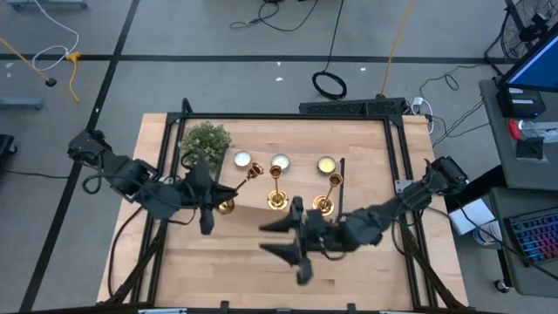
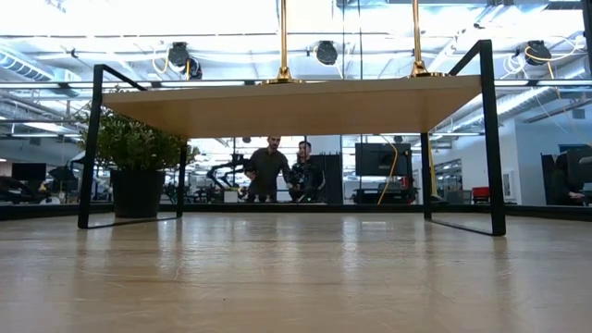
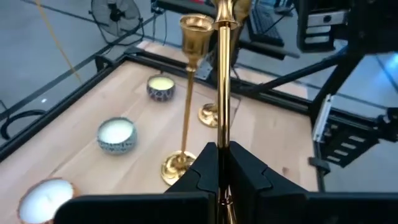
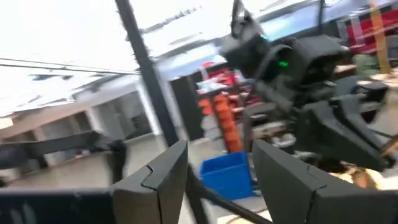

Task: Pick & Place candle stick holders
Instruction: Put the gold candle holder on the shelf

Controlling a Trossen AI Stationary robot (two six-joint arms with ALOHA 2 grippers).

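Front table (image 1: pixel 218 270) half open; candle holders (image 1: pixel 277 199), tealights (image 1: pixel 280 162), plant (image 1: pixel 206 139) crowd back.

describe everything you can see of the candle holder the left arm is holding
The held candle holder is shiny gold metal with a thin straight stem, a small cup at one end and a round flared base at the other. In the high view it leans, cup toward the candles and base near the left gripper. The gripper's dark fingers are shut on its stem. Its base is off the table. It is left of the other two holders.
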